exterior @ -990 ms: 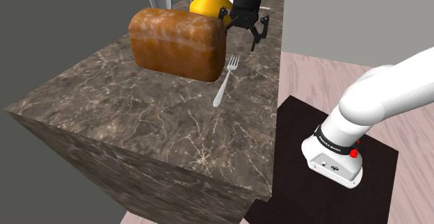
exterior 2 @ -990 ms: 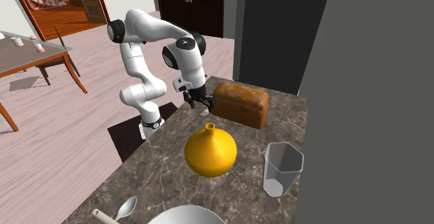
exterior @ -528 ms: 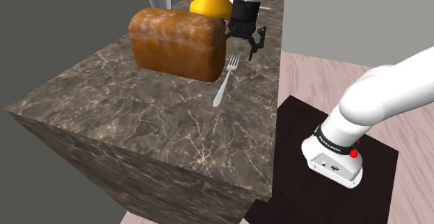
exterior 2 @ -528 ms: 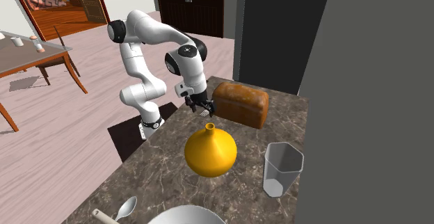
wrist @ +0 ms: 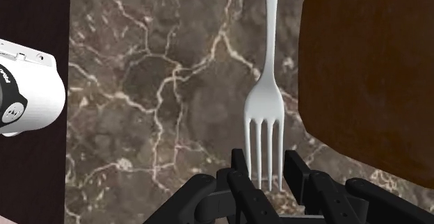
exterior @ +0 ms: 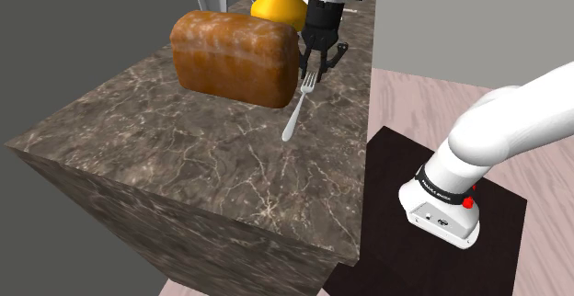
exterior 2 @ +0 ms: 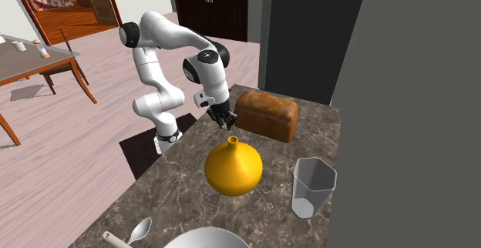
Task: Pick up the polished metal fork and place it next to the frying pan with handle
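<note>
A pale metal fork (exterior: 295, 112) lies flat on the marble counter (exterior: 175, 147), its tines pointing toward the yellow vase. My black gripper (exterior: 315, 72) points down over the tine end, right beside the bread loaf. In the wrist view the fork (wrist: 268, 90) runs straight away from the gripper (wrist: 267, 177), and the two fingers clasp the tips of the tines from both sides. The fork rests on the counter. A pale round pan (exterior 2: 202, 239) with a handle sits at the counter's near end in the second exterior view, past the vase from the gripper (exterior 2: 226, 122).
A large brown bread loaf (exterior: 237, 57) stands close beside the fork and the gripper. A yellow vase (exterior 2: 233, 167), a clear cup (exterior 2: 312, 186) and a spoon (exterior 2: 140, 229) lie between the gripper and the pan. The counter edge drops off on the fork's other side.
The gripper has come down and toward the loaf onto the fork's tines, and its fingers, wide apart a second ago, have closed on them.
</note>
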Tool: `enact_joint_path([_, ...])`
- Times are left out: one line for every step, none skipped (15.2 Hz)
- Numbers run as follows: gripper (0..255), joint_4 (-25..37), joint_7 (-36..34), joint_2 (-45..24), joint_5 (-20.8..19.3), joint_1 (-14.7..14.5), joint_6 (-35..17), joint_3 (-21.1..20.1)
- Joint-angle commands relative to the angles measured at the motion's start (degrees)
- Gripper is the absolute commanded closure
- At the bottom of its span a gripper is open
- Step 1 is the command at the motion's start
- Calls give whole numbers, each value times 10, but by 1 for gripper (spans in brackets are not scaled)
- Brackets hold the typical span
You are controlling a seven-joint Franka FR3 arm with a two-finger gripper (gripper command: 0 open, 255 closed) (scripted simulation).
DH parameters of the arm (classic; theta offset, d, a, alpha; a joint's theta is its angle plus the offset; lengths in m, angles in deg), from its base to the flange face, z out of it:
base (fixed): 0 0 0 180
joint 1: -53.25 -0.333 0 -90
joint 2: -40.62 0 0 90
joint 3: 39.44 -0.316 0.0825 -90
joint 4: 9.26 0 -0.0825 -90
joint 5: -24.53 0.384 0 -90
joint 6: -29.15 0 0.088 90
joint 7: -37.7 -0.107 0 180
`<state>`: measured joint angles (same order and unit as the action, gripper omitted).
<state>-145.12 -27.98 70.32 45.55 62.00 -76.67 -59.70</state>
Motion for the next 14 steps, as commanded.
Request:
enact_joint_path([255,0,0,0,0,0,0,0])
enact_joint_path([255,0,0,0,0,0,0,0])
enact_joint_path([255,0,0,0,0,0,0,0])
enact_joint_path([255,0,0,0,0,0,0,0])
enact_joint_path([255,0,0,0,0,0,0,0])
enact_joint_path([255,0,0,0,0,0,0,0])
enact_joint_path([255,0,0,0,0,0,0,0])
enact_joint_path([255,7,-1,1,-1,0,8,1])
enact_joint_path([255,14,-3,2,-2,1,15,3])
enact_joint_path([255,21,-4,3,-3,1,23,4])
enact_joint_path([255,28,-5,3,-5,1,31,5])
enact_joint_path([255,35,-7,4,-6,2,38,6])
enact_joint_path([255,42,-8,4,-7,2,46,8])
enact_joint_path([255,50,-10,4,-8,3,53,9])
